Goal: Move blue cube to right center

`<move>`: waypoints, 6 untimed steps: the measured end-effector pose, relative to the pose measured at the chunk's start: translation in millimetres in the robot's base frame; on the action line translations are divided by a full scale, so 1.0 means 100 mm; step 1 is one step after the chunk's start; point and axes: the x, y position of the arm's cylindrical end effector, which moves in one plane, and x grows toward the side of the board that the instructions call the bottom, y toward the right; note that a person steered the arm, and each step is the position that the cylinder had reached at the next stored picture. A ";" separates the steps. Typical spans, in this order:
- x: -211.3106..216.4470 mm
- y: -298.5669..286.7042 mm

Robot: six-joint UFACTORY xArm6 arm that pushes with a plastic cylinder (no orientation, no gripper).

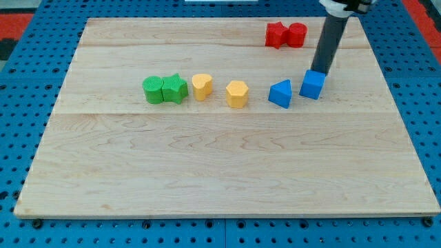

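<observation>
My tip (322,73) was set against the blue cube (312,85), right of bench (207,172) centre; its end was partly hidden. No hand was seen; the white mount at the rod's top was cut off.

Sitting in a row on the table (220,172): two touching green blocks (165,89), two yellow blocks (219,90), a blue wedge (280,94). Two touching red blocks (286,34) are lying near the top.
</observation>
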 end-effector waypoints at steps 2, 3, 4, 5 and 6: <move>0.12 -0.53; 0.23 -0.15; 0.26 0.12; 0.45 0.12; 0.19 -0.11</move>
